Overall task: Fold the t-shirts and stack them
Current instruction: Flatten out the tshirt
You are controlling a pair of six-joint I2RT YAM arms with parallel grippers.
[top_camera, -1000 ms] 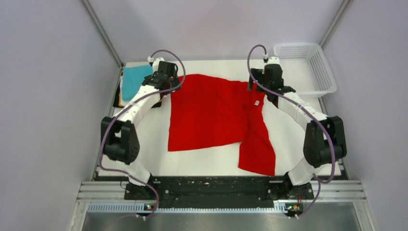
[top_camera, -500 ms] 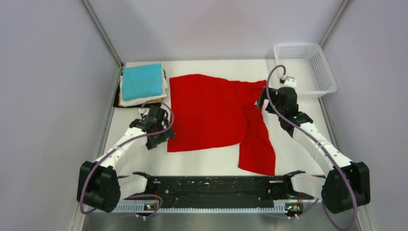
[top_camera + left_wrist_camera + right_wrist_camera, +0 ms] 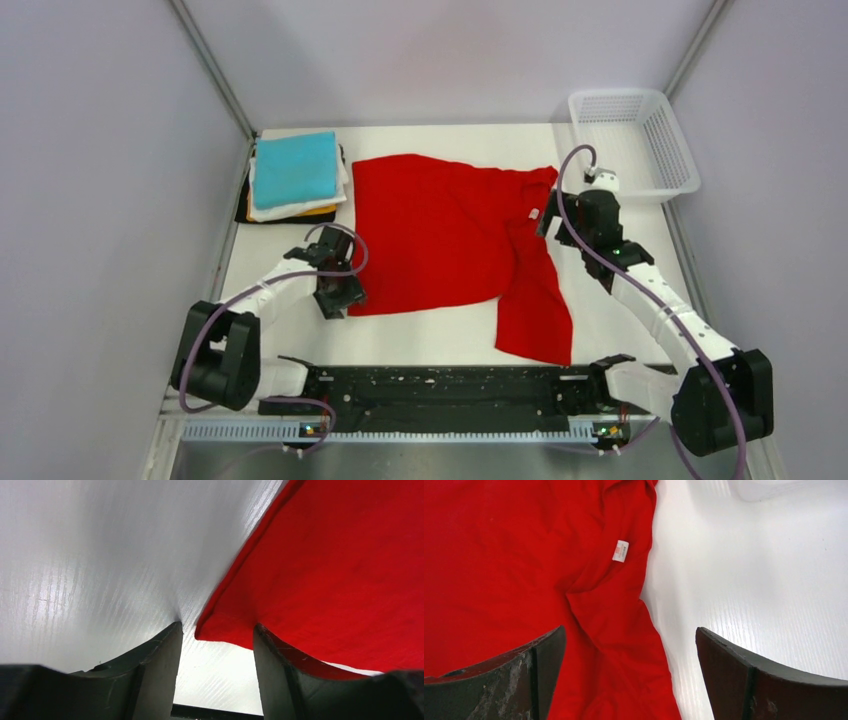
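A bright red t-shirt [image 3: 440, 235] lies spread on the white table, its right part folded over into a flap [image 3: 535, 310] that reaches toward the near edge. My left gripper [image 3: 340, 295] is at the shirt's near-left corner. In the left wrist view that corner [image 3: 220, 625] lies between the parted fingers of the left gripper [image 3: 217, 627], with the right finger [image 3: 280, 670] over the cloth. My right gripper [image 3: 552, 215] hovers wide open at the collar side. The right wrist view shows the right gripper [image 3: 631, 630] above the red cloth [image 3: 499, 555] and a white label [image 3: 621, 550].
A stack of folded t-shirts stands at the far left, teal [image 3: 293, 167] on top, with white [image 3: 300, 208], orange [image 3: 325, 211] and black [image 3: 245, 210] edges below. A white mesh basket [image 3: 640, 140] sits at the far right corner. Grey walls close in both sides.
My left arm swung from the shirt's far-left corner to its near-left corner, uncovering the stack, and its jaws have narrowed. My right arm drew back along the shirt's right edge, still open.
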